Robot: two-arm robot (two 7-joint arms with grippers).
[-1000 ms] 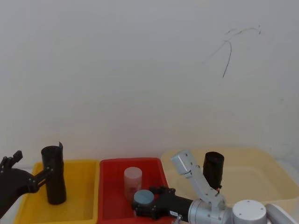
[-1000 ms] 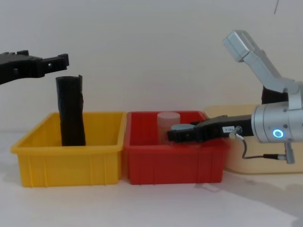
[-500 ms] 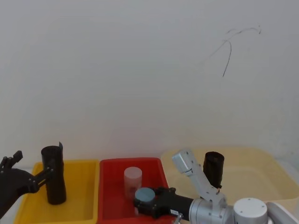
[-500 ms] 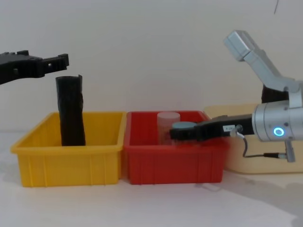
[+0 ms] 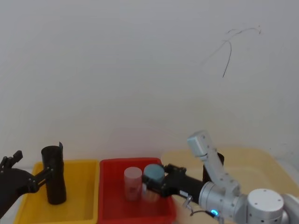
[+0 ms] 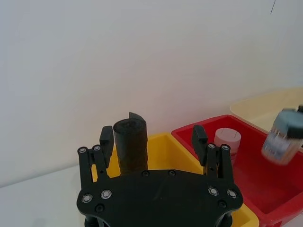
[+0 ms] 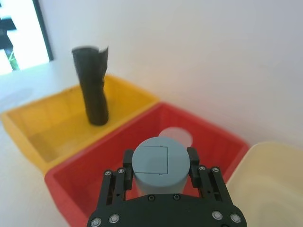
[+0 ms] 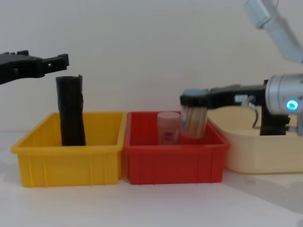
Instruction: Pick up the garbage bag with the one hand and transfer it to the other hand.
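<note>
Currently: left gripper (image 8: 60, 58) spread wide beside garbage bag (image 8: 71, 111) in yellow bin (image 8: 66, 161) — needs centring before closing. Right gripper (image 8: 191, 100) clamped on blue-capped jar (image 8: 194, 118) — release first.

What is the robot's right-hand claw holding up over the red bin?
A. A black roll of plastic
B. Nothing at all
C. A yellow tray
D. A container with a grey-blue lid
D. The right gripper is closed on a container with a grey-blue lid, lifted above the red bin, while the black roll stands in the yellow bin with the left gripper open above it.
</note>
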